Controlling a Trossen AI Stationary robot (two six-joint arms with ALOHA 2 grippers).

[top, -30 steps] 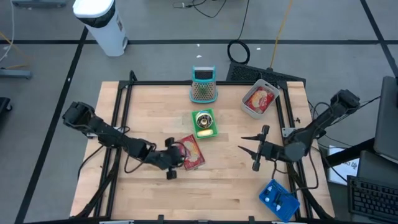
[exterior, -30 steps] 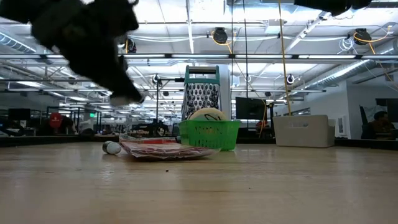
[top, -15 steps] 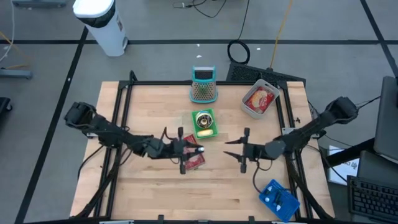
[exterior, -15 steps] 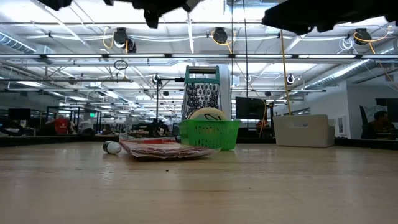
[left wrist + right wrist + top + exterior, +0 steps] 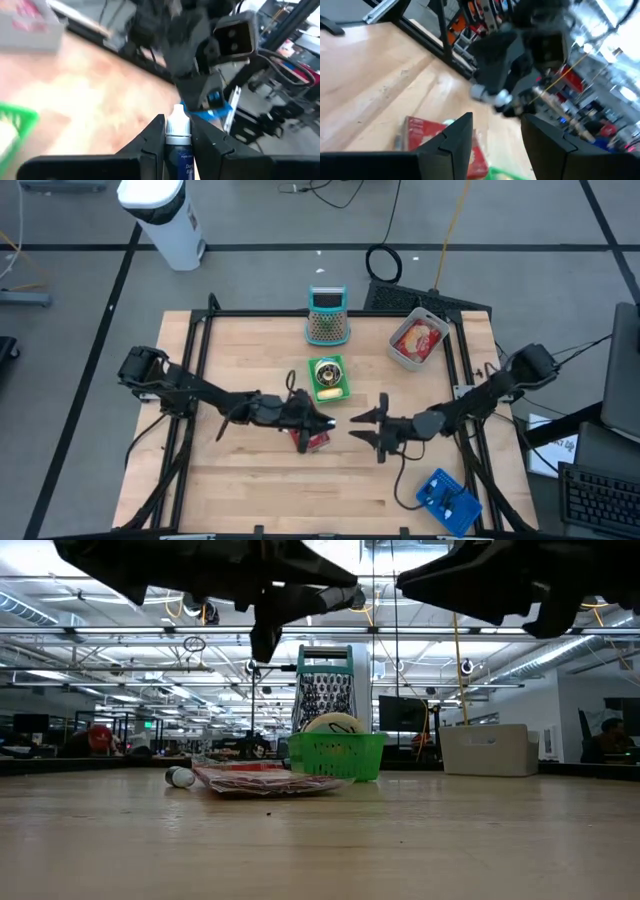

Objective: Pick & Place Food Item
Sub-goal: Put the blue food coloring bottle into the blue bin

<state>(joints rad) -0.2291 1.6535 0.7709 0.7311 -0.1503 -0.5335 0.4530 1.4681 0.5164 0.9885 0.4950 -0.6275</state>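
Observation:
My left gripper [image 5: 322, 423] hangs above the table's middle, shut on a small bottle [image 5: 177, 136] with a white cap and a dark blue label. The bottle's cap [image 5: 495, 97] points toward the table's right edge. My right gripper [image 5: 358, 428] faces it from the right, a short way off, open with nothing between its fingers. Below the left gripper a red food packet [image 5: 312, 440] lies flat on the wood. A small white-capped thing [image 5: 180, 777] lies beside the packet. My left gripper pinches the bottle's body [image 5: 177, 150] just below the cap, one finger [image 5: 150, 136] on each side. The fingers run roughly level from the table's left and lie along the bottle, with the cap sticking out past their tips. The bottle is lifted clear of the table.
A green basket [image 5: 328, 377] with a round item stands just beyond the grippers, with a grater [image 5: 326, 318] behind it. A grey bin [image 5: 417, 340] with red packets sits at the far right, and a blue object [image 5: 447, 498] at the near right corner.
My left gripper has risen from beside the red packet, tipped from pointing down to level, and gone toward the table's right edge with the bottle. My right gripper has sunk, rolled and come toward the table's left, closing the gap to the left gripper.

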